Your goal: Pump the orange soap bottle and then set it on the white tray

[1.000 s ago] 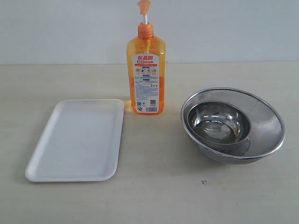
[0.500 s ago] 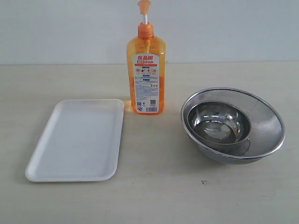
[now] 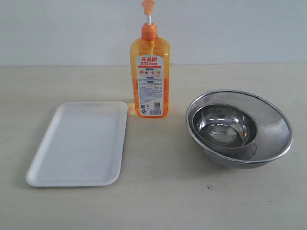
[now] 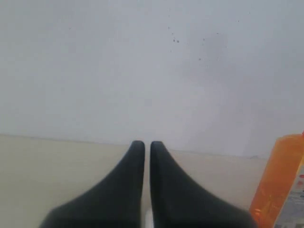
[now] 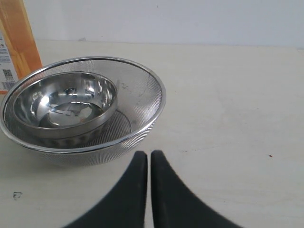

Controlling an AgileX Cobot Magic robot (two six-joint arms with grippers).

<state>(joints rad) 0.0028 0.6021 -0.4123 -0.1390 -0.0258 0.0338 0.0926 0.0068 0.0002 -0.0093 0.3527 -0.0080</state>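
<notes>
Nothing shifts: your orange soap bottle [image 3: 149, 79] stands upright, unpumped, toward the worktop's [image 3: 168, 201] far edge, just beside the white tray [image 3: 81, 143]. Left gripper [image 4: 143, 145] and right gripper [image 5: 144, 154] are both clenched and empty, so you haven't started.

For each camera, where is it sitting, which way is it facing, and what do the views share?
Exterior view: raised, before the table, looking down toward the wall at orange soap bottle, white tray, nested steel bowls; no robot part shows.
Left wrist view: high over the table, facing the wall; shut left gripper in front, bottle edge visible.
Right wrist view: angled down at the bowls; shut right gripper in front.
Shared: the bottle appears in all three.
</notes>
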